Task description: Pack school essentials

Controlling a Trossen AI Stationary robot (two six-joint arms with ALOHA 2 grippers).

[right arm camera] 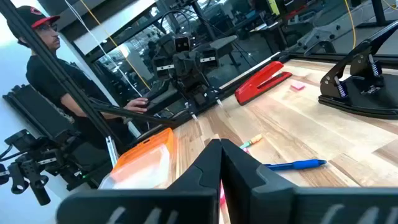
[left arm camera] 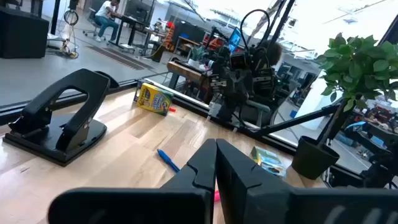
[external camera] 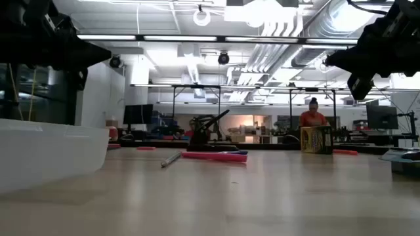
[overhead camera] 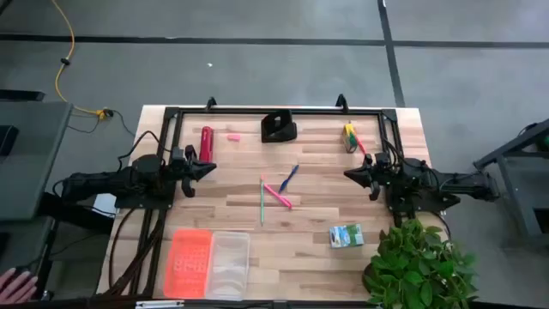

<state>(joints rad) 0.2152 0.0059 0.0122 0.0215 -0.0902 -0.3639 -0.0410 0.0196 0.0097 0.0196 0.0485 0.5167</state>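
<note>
Landmark: black hole punch (overhead camera: 279,127) at the worktop's (overhead camera: 317,249) far edge, middle.

- Toward the near edge from the punch: bare wood, then loose pens (overhead camera: 276,192) lying mid-worktop, crossing one another; low obstacles only.
- Left of the punch: small pink eraser (overhead camera: 232,135), then red stapler (overhead camera: 206,142); left tool (overhead camera: 208,169) sits shut just beside the stapler's near end.
- Right of the punch: open strip up to the crayon box (overhead camera: 350,136); right tool (overhead camera: 350,172) shut, just near of that box.
- Far from the punch, near edge: clear bin with orange lid (overhead camera: 208,262) at left; green-and-white box (overhead camera: 346,235) and potted plant (overhead camera: 420,266) block the right corner.
- Black frame rail (overhead camera: 249,111) runs behind the punch.
</note>
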